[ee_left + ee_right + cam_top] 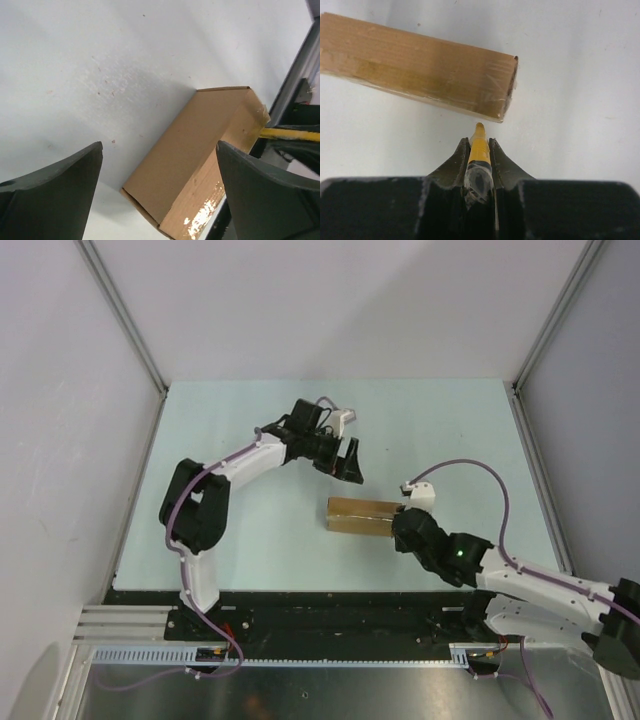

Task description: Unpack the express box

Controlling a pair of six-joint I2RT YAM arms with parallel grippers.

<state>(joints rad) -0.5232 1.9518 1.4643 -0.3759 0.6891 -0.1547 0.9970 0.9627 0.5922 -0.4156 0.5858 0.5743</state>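
Box (362, 515) lying shut and taped at mid-table (250, 420); right gripper (479, 150) clamped on knife (479, 139), tip just beside box's end corner; left gripper (347, 470) spread wide, hovering near; likely tape-cutting step; next calls for tip on seam, box steadied.

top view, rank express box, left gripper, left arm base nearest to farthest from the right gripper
1. express box, directly left of the right gripper
2. left gripper, behind the box
3. left arm base, far left, near edge
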